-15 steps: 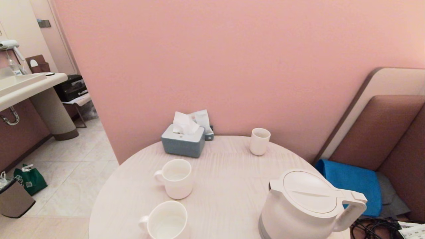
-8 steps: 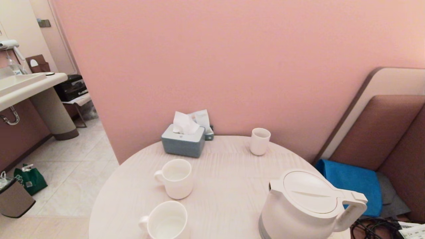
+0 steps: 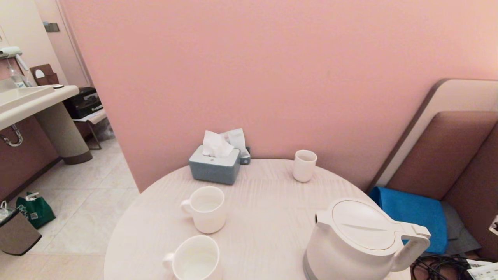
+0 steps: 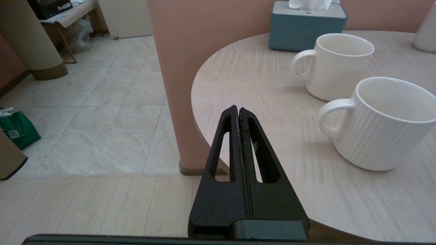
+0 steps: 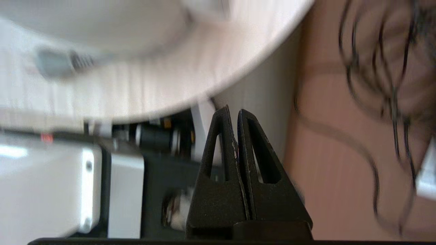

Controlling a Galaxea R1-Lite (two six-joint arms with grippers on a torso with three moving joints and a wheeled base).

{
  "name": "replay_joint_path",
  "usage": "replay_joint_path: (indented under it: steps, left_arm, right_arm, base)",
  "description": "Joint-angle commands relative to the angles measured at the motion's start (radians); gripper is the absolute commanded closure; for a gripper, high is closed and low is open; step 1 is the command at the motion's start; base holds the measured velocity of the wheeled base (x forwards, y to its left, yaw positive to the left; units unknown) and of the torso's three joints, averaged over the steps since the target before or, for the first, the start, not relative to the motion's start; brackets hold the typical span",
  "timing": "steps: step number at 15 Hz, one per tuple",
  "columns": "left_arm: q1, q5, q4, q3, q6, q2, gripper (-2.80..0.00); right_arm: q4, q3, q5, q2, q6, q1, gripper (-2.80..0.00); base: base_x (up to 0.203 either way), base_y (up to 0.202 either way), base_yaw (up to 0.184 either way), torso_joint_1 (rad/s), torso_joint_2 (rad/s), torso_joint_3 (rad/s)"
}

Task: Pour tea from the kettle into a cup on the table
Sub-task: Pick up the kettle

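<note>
The white kettle stands upright at the front right of the round pale table, lid closed and loop handle pointing right. The tea is hidden inside it. Two white ribbed mugs, one behind the other, stand at the front left, and a small handleless cup is at the back. My left gripper is shut and empty, above the table top by the table's left edge, near the two mugs. My right gripper is shut and empty, above the height of the table's rim, off to the right.
A blue-grey tissue box sits at the back left of the table against the pink wall. A blue cushion and brown seat backs are to the right, with dark cables on the floor. Tiled floor lies left.
A small pale part has come into the head view at its right edge. Kettle, mugs and cup have not moved.
</note>
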Motion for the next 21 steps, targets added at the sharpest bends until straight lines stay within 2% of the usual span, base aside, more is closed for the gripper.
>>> replay_joint_path:
  steps: [1,4,12,16,18,20,21]
  left_arm:
    - [0.0,0.0,0.0,0.0,0.0,0.001,0.0]
    - [0.0,0.0,0.0,0.0,0.0,0.001,0.0]
    - [0.0,0.0,0.0,0.0,0.0,0.0,0.0]
    - [0.0,0.0,0.0,0.0,0.0,0.0,0.0]
    - [0.0,0.0,0.0,0.0,0.0,0.001,0.0]
    - [0.0,0.0,0.0,0.0,0.0,0.001,0.0]
    - [0.0,0.0,0.0,0.0,0.0,0.0,0.0]
  right_arm:
    - [-0.055,0.038,0.006,0.0,0.001,0.002,0.0]
    - [-0.132,0.041,0.01,0.082,0.058,0.002,0.0]
    - [-0.153,0.014,0.074,0.163,0.063,0.008,0.0]
    - [-0.182,0.001,0.075,0.225,0.068,0.011,0.0]
    - [-0.205,-0.001,0.069,0.241,0.113,0.011,0.0]
    - [-0.206,0.0,0.067,0.243,0.113,0.012,0.0]
    - [-0.204,0.0,0.067,0.243,0.113,0.012,-2.8]
  base:
    - [0.0,0.0,0.0,0.0,0.0,0.0]
    - [0.0,0.0,0.0,0.0,0.0,0.0]
    - [0.0,0.0,0.0,0.0,0.0,0.0]
    - [0.0,0.0,0.0,0.0,0.0,0.0]
    - [0.0,0.0,0.0,0.0,0.0,0.0]
    - [0.0,0.0,0.0,0.0,0.0,0.0]
    - [0.0,0.0,0.0,0.0,0.0,0.0]
